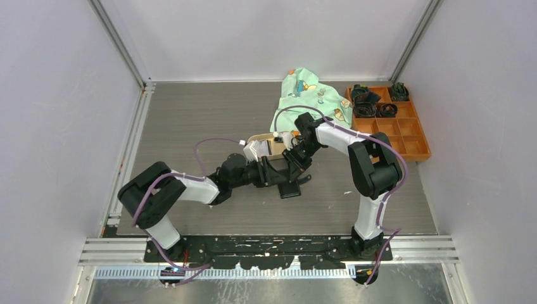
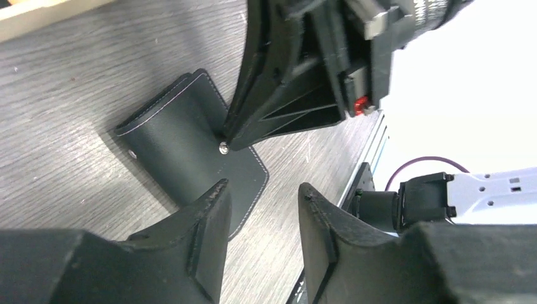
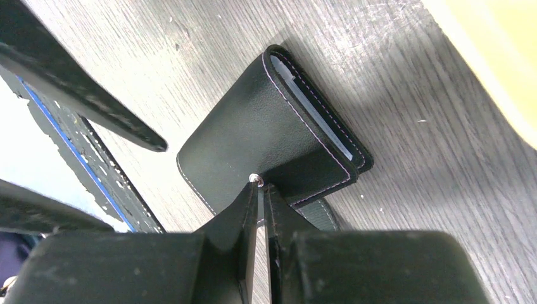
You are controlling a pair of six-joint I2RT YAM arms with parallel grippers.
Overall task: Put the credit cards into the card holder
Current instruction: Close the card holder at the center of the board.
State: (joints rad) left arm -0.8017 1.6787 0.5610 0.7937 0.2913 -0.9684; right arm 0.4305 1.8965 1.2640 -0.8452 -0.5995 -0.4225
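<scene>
The right gripper point(image 3: 259, 188), jaws nearly together, touched the snap stud point(image 3: 253, 178) on the card holder point(image 3: 266, 126); the left gripper point(image 2: 263, 202), jaws apart, hovered beside it. Pressing squarely seemed wise

top cam | both arms meet mid-table | left gripper point(image 1: 278, 176) and right gripper point(image 1: 296, 166) crowd over black card holder point(image 1: 290, 190) on table point(image 1: 190, 126) | tan tray point(image 1: 261, 140) just behind, partly hidden | green cloth point(image 1: 309, 95) far side | orange box point(image 1: 405, 136) far right, dark items in far compartments
</scene>
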